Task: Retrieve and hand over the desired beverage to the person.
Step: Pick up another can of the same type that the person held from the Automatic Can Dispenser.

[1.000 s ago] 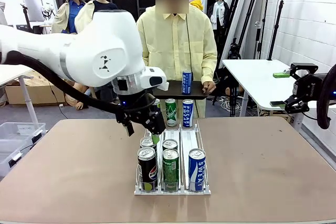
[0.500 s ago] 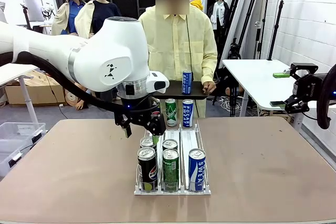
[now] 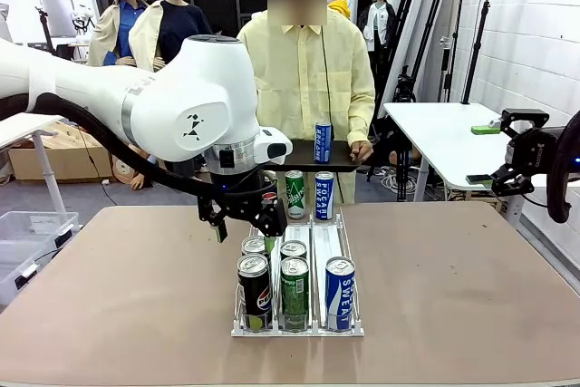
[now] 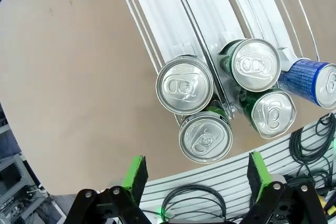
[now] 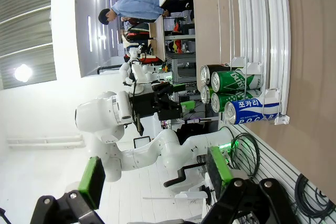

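My left end effector (image 3: 246,226) hovers, fingers apart, over the left-lane cans (image 4: 185,85) in the white rack (image 3: 299,331) on the counter (image 3: 136,296). My right end effector (image 5: 156,174) is apart too, holding nothing, off to the counter's right. The person (image 3: 304,70) stands across the counter, holding a black tray (image 3: 317,159) with a blue can (image 3: 323,142) on it.

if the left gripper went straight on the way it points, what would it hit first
Most likely the top of the front can, centred ahead of the open left gripper; depth is unclear, so the can behind is possible.
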Available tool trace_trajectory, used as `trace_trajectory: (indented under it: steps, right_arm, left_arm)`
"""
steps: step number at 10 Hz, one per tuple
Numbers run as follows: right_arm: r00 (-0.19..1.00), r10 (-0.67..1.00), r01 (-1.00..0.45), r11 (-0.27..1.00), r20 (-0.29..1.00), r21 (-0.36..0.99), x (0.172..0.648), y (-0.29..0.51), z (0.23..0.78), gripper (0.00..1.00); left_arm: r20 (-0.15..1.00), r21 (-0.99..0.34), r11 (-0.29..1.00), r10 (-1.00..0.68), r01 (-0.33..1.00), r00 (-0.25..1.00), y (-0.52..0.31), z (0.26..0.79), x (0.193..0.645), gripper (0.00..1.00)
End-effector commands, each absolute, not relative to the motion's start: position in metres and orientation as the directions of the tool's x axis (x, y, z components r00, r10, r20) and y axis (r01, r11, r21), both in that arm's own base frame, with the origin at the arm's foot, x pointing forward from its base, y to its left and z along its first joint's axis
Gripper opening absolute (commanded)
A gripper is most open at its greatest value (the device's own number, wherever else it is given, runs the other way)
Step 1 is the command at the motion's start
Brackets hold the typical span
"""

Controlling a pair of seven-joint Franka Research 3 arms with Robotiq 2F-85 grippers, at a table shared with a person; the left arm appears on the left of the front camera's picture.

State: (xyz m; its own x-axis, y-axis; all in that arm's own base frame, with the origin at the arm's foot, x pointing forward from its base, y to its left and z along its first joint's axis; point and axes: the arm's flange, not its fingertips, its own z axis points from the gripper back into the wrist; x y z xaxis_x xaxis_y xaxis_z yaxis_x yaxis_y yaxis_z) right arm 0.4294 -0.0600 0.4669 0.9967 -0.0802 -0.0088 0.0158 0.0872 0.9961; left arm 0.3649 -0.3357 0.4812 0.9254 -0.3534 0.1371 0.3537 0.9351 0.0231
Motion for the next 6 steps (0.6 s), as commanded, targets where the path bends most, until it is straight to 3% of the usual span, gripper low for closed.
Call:
trace_trajectory:
  steps: [1,6]
  right_arm:
    - [0.996,-0.086,0.018,0.098,-0.009,0.995,0.429,-0.059,0.467,1.00]
    - [0.996,-0.086,0.018,0.098,-0.009,0.995,0.429,-0.059,0.467,1.00]
  left_arm:
    - [0.129,0.001,0.945,-0.323,0.326,0.937,-0.340,0.480,0.368,1.00]
    - [0.101,0.002,0.949,-0.314,0.316,0.944,-0.342,0.465,0.372,1.00]
